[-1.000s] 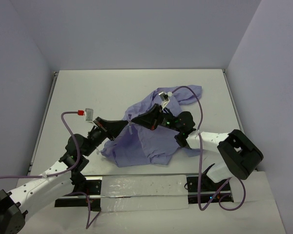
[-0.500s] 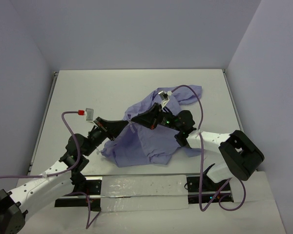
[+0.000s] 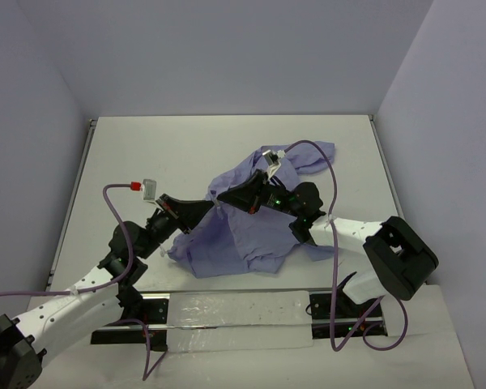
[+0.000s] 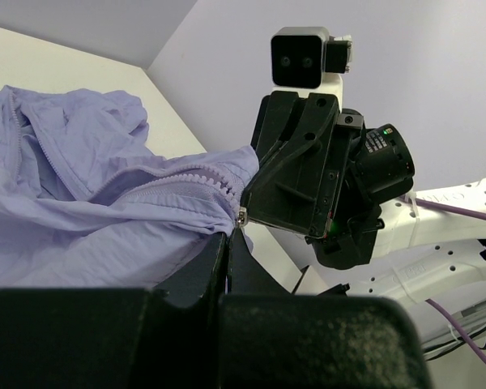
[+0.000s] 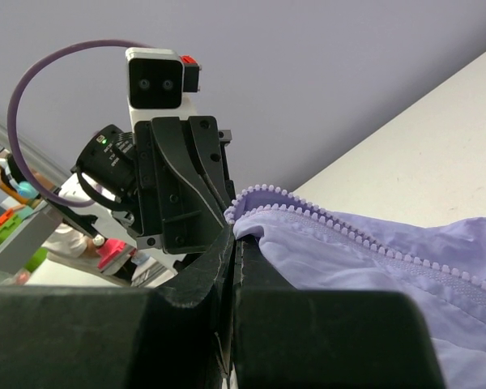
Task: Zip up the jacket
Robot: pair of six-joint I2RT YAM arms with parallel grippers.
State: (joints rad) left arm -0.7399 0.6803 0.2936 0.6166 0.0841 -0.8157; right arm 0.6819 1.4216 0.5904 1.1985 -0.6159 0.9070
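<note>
Right gripper point(image 3: 220, 197) is holding still; it and left gripper point(image 3: 213, 204) are clamping shut on jacket point(image 3: 235, 239), zipper teeth point(image 5: 308, 212) disappearing between them.

I am working in what is looking like a robotics lab — a closed test cell, not a home. A bare white table point(image 3: 146, 162) is standing boxed in by plain pale walls point(image 3: 227, 57). The left arm point(image 3: 73, 296) and the right arm point(image 3: 352, 233) are sitting bolted to a metal rail point(image 3: 227, 312), purple cables point(image 3: 117, 188) are looping off them, and a small camera point(image 4: 300, 58) is riding above the right gripper point(image 4: 243, 212). Outside the cell, blurred coloured clutter point(image 5: 16, 227) is showing.
</note>
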